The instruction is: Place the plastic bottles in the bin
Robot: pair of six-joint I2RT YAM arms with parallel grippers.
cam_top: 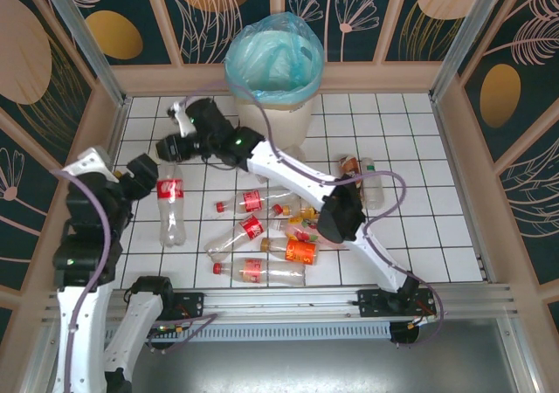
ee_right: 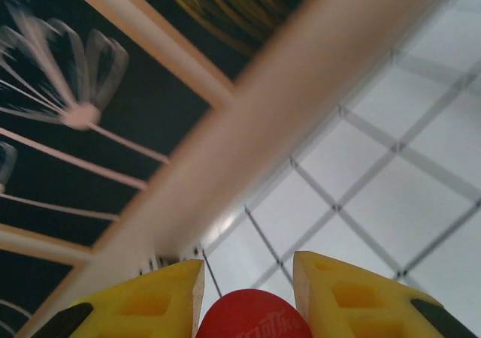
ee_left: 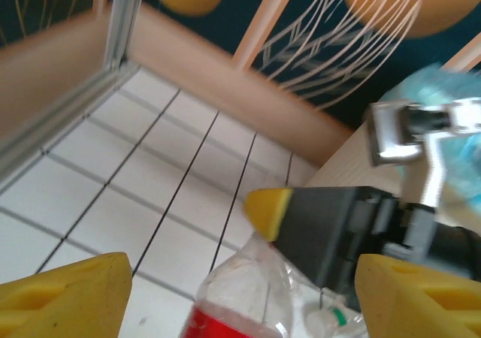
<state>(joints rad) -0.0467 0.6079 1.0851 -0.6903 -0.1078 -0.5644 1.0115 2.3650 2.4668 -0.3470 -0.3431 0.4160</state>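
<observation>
The right claw is pressed on a red round thing with white letters, which sits between its two yellow fingers; it looks like the cap of a bottle. In the top view this claw is at the far left part of the white tiled bench, at the upper end of a red-labelled bottle that hangs in the air, to the left of the bin.

The left claw is spread wide. Its yellow fingers stand on both sides of the same bottle and do not touch it. In the left wrist view, one yellow fingertip of the right claw is just above the clear shoulder of this bottle.

The bin stands at the far edge of the bench, in the middle, with a light blue bag inside it. I cannot see if any bottle is in it.

The other plastic bottles lie on the bench near the middle. There are several clear ones with red labels, one orange bottle, and a clear bottle more to the right.
</observation>
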